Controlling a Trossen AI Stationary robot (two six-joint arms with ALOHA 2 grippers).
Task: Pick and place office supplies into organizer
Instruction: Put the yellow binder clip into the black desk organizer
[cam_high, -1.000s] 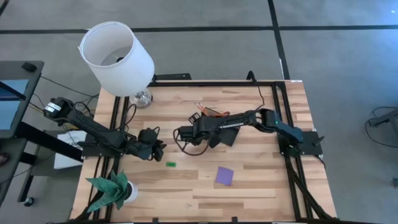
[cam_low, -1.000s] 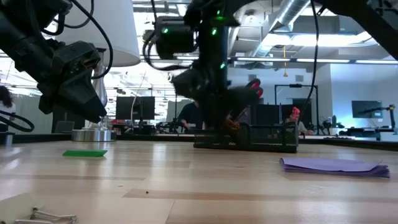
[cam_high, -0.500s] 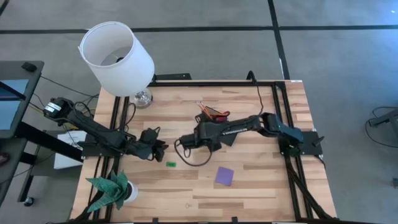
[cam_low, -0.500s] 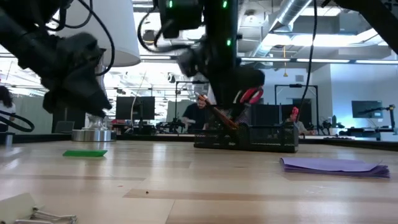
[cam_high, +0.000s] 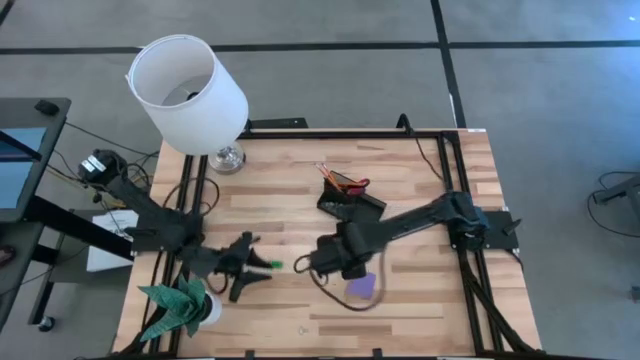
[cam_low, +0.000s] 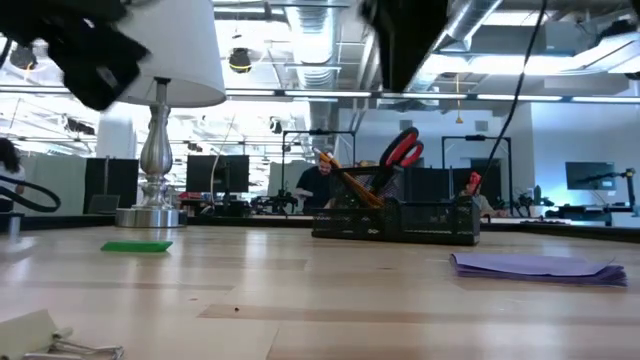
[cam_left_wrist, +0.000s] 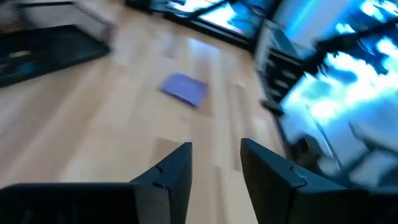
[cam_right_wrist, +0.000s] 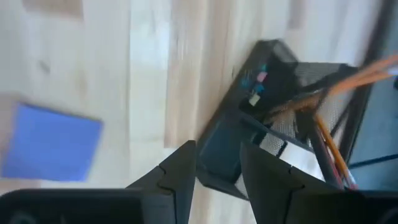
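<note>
— Right gripper (cam_high: 322, 262)? Where?
— Open, empty, left of the purple pad (cam_high: 361, 285); organizer (cam_high: 351, 204) just behind, scissors (cam_low: 401, 150) inside.
— Left gripper (cam_high: 262, 270)?
— Open, empty, beside the green piece (cam_high: 275, 264).

Table (cam_high: 420, 300): light wood, plank-striped grain, black frame rails round the edges.
Organizer (cam_high: 350, 205): black mesh. In it: scissors (cam_low: 402, 150) with red handles, orange pencils (cam_low: 350, 185).
Note pad (cam_high: 362, 285): purple in the high and low views, reads blue in the right wrist view (cam_right_wrist: 50, 143).
Small flat piece (cam_low: 137, 246): bright green.
Both arms dark/black. Left gripper (cam_left_wrist: 214, 168) and right gripper (cam_right_wrist: 217, 168): black fingers.
Lamp (cam_high: 188, 95): white shade, silver chrome stem and base.
Paper plant (cam_high: 178, 305): green leaves, white pot.
Binder clip (cam_low: 75, 350): silver wire, at the near edge in the low view.
Floor (cam_high: 540, 60): grey with dark seam lines.
</note>
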